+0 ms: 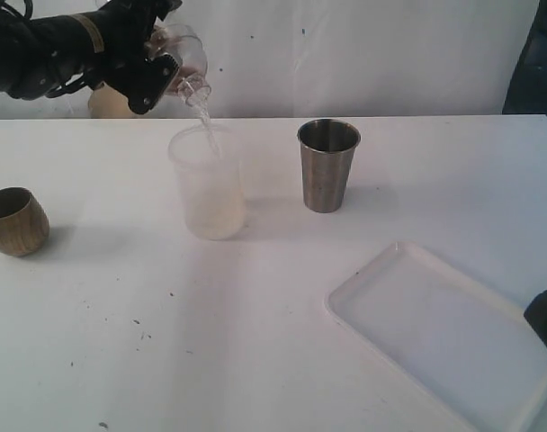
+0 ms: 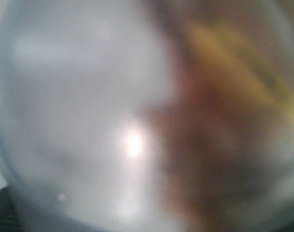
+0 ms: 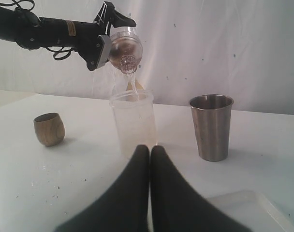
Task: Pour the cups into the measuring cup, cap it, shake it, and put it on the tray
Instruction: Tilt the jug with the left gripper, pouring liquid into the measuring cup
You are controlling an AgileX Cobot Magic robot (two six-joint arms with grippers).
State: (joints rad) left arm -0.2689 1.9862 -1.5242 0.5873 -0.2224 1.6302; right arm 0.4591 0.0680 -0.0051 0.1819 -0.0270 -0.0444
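Note:
My left gripper (image 1: 165,65) is up at the back left, shut on the clear vessel, which it holds tipped over. A thin stream falls from it into a frosted white plastic cup (image 1: 208,184) standing below. In the left wrist view the clear vessel (image 2: 113,121) fills the picture as a blur, with a brownish tint inside. The brown wooden cup (image 1: 15,220) stands at the far left. The steel tumbler (image 1: 328,166) stands upright to the right of the frosted cup. The white tray (image 1: 435,333) lies at the front right. My right gripper (image 3: 150,147) is shut and empty, well above the table.
A white backdrop hangs behind the table's far edge. The table top carries small dark specks at the front left. The right gripper's dark tip (image 1: 545,324) shows at the right edge, above the tray.

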